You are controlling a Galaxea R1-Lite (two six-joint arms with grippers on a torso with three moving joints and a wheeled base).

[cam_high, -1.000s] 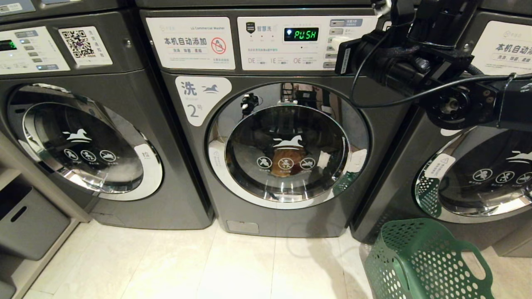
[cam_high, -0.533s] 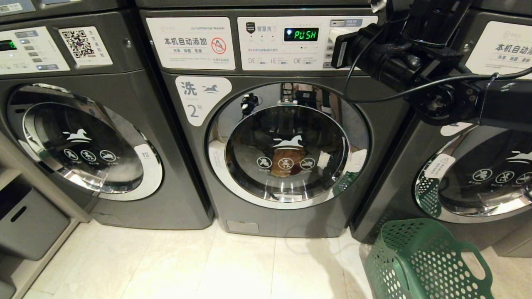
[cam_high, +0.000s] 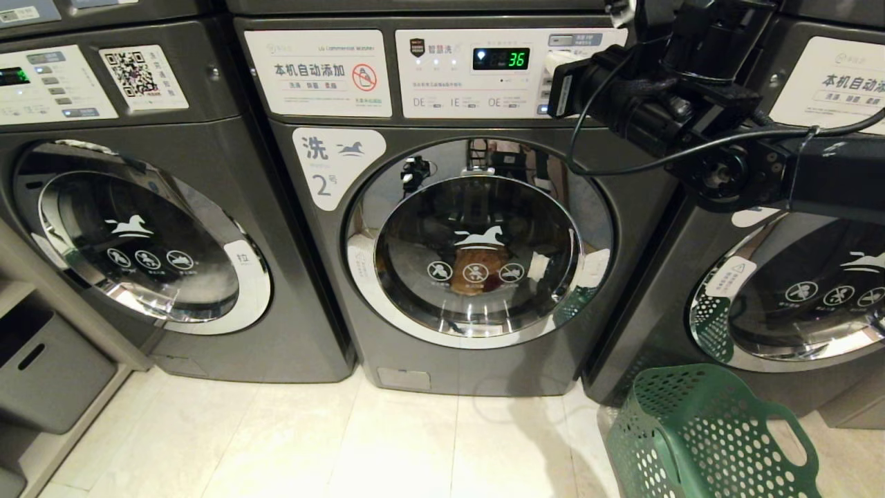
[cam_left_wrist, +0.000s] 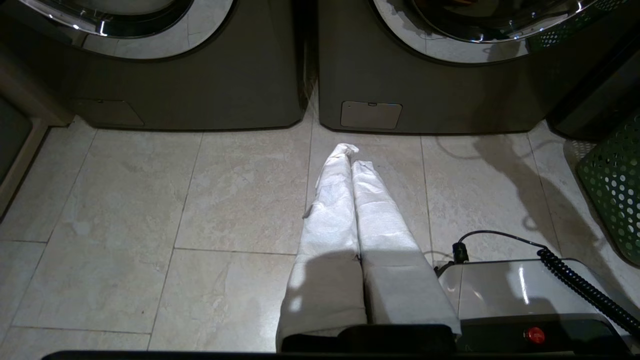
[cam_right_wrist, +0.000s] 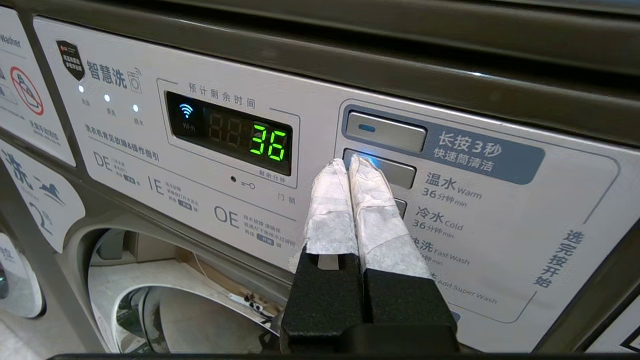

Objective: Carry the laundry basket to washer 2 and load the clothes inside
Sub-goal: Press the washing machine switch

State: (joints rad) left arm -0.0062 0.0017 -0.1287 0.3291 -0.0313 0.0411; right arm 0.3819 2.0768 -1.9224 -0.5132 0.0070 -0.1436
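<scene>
We are pressing the warm-wash button (cam_right_wrist: 380, 170) with our right gripper (cam_right_wrist: 352, 167) pinched closed and empty; the display (cam_high: 500, 58) is now reading 36 instead of PUSH, so the warm wash is selected but not yet started.

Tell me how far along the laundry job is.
Mostly done: washer 2 has its door closed with clothes behind the glass, and the laundry basket sits beside it. The shut right hand presses the warm-wash button; display reads 36. Left: still.
</scene>
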